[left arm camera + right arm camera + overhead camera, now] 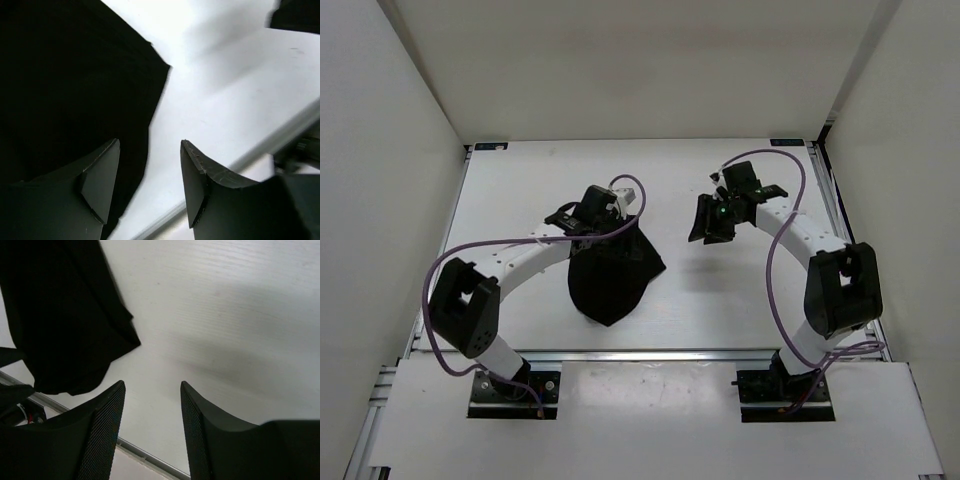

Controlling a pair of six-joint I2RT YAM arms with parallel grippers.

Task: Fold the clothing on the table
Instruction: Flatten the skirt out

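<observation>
You are carrying the left claw [150, 150] with its jaws standing wide and nothing pinched between them. The clothing [65, 90] is lying on the table [235, 100] beneath the claw's left finger and spreading away to that side, with its edge running under the gap. The right claw [152, 390] is likewise hanging wide and empty over the table, and the clothing is lying off to its left, well apart. The garment is looking bunched into a rough wedge rather than a neat fold, so the step in hand appears to be taking hold of an edge. You should be lowering each claw squarely over a free edge, pinching cleanly, and lifting both sides level.
</observation>
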